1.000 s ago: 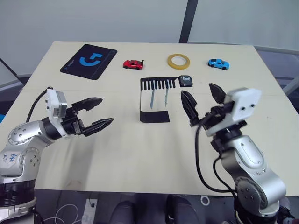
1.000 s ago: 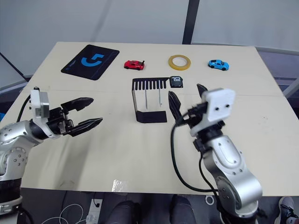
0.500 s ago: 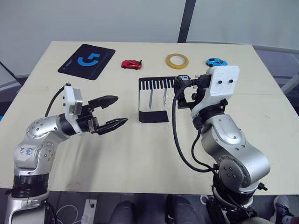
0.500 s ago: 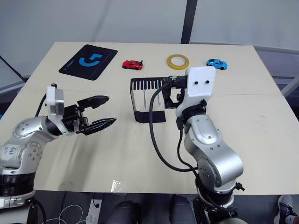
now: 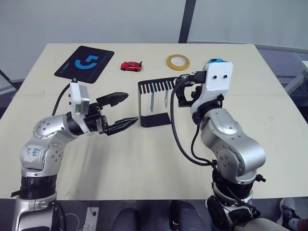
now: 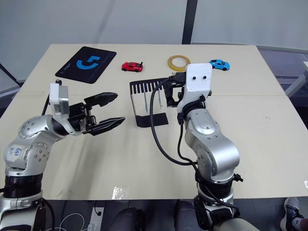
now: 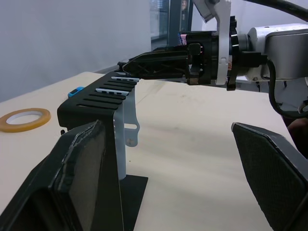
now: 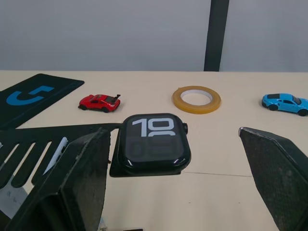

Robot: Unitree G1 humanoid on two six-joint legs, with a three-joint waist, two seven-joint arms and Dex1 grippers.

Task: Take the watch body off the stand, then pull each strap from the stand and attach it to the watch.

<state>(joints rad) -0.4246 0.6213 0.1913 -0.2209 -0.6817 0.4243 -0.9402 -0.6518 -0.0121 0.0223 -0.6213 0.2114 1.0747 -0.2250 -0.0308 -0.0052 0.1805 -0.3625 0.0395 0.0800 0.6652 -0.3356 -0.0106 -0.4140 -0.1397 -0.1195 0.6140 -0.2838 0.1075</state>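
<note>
The table (image 5: 250,110) carries everything, with the black mouse pad (image 5: 84,61) at about 10 o'clock from the stand. The right gripper (image 8: 168,202) sits over the stand's right end, its two fingers spread wide on either side of the watch body without touching it; a second ago the right arm was down at 4 o'clock from the stand, and it has since swung up and in. The left gripper (image 5: 118,111) is at 9 o'clock from the stand, jaws apart and empty, its lower fingertip near the stand's foot; it has come in from much further out at 8 o'clock.

The stand (image 5: 155,103) is upright at mid-table, slotted top plate toward the far edge and flat foot toward the robot, unchanged in place. The two straps (image 5: 159,100) hang side by side from slots in the top plate, free of either gripper. The yellow tape roll (image 5: 177,61) lies at 1 o'clock from the stand, the red toy car (image 5: 131,66) at 11 o'clock, the blue toy car (image 6: 219,64) further off at 2 o'clock.

The watch body (image 8: 154,143) still rests flat on the right end of the top plate, screen up with white digits showing.
</note>
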